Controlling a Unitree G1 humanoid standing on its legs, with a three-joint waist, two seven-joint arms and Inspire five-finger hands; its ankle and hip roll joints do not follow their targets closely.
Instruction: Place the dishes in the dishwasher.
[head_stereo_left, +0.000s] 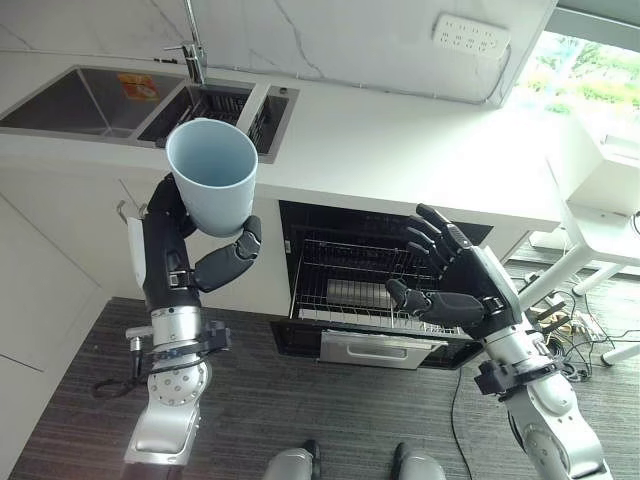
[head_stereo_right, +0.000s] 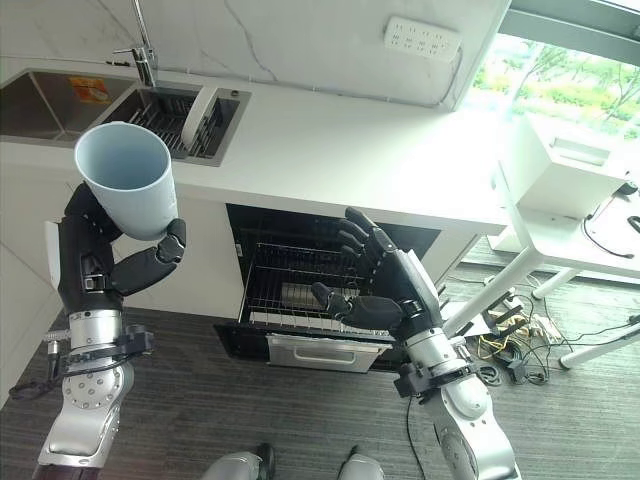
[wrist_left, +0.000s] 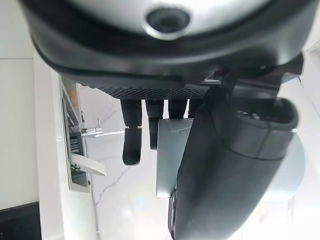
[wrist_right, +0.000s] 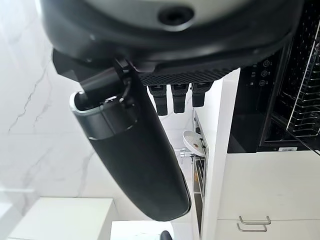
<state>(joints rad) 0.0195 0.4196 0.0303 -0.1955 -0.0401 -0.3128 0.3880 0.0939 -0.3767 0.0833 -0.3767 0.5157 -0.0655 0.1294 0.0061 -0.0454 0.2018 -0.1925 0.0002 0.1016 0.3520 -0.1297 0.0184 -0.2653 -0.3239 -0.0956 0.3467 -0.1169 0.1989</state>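
While left hand (head_stereo_left: 215, 255) serves as carrier, being wrapped w/ fingers and thumb curled round base of pale blue cup (head_stereo_left: 211, 175), held upright and mouth-up at approx 10 o'clock in head view, well above floor and in front of white desk (head_stereo_left: 400, 140). Right hand (head_stereo_left: 455, 275) at approx 4 o'clock, fingers spread and straight, holding nothing, hovering just in front of dishwasher (head_stereo_left: 380, 290). Dishwasher door down, wire rack (head_stereo_left: 345, 285) pulled out, looks mostly bare; something pale lies in it but can't tell what. Sink (head_stereo_left: 150, 100) at 11 o'clock on desk w/ dark drying basket and a white dish (head_stereo_left: 252, 110) leaning in it, so prob more to load after. Step in hand, by judgement: carry cup over to rack and set it in. To do well: swing cup toward 3 o'clock, clear of desk edge, before lowering; keep grip low on base so rim stays free; tip cup mouth-down over rack so it drains, seat between wires, then uncurl fingers only once cup bears on rack. Keep right hand out of path or use it to steady rack. Risk: smooth tapered cup may slip when inverted, so turn slowly.
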